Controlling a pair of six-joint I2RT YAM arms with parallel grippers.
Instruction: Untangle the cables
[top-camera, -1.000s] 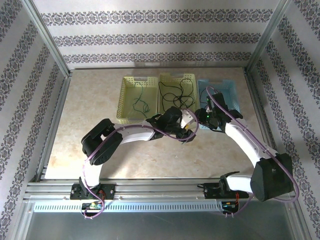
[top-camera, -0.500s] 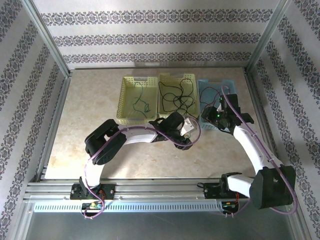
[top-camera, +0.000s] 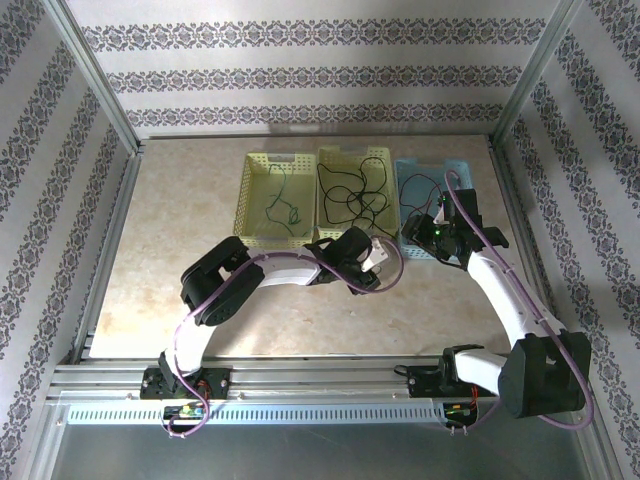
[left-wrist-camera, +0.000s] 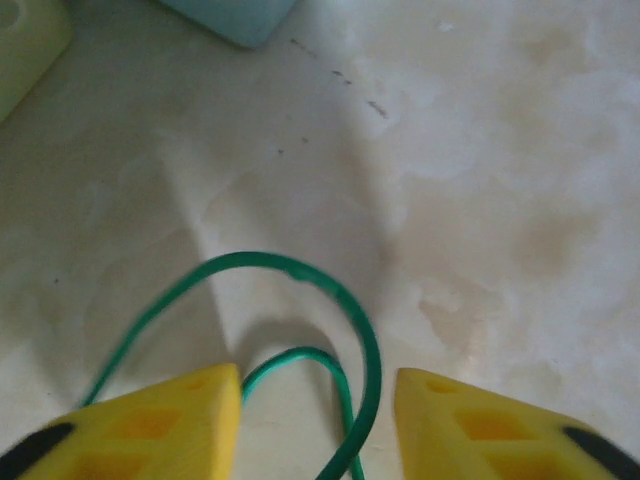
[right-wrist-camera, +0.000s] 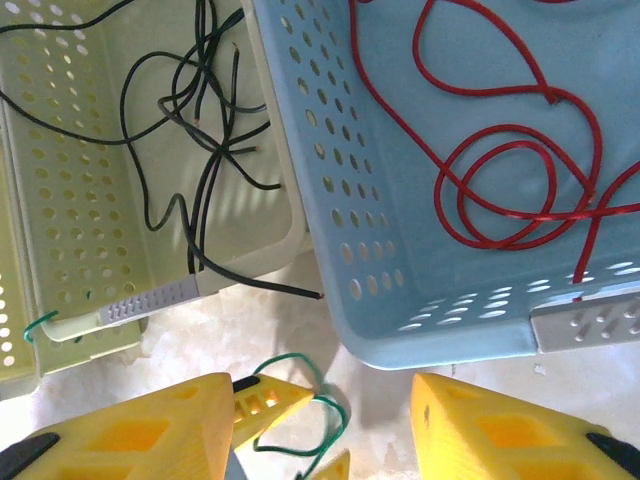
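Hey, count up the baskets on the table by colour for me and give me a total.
Pale yellow baskets: 2
Blue baskets: 1
Total: 3

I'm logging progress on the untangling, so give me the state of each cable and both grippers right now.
left gripper: jaws apart, loose green cable between them.
right gripper: jaws open, empty.
loose green cable: looped on the table.
black cables: tangled in the middle basket, one end over its rim.
red cable: coiled in the blue basket.
other green cable: lying in the left basket.
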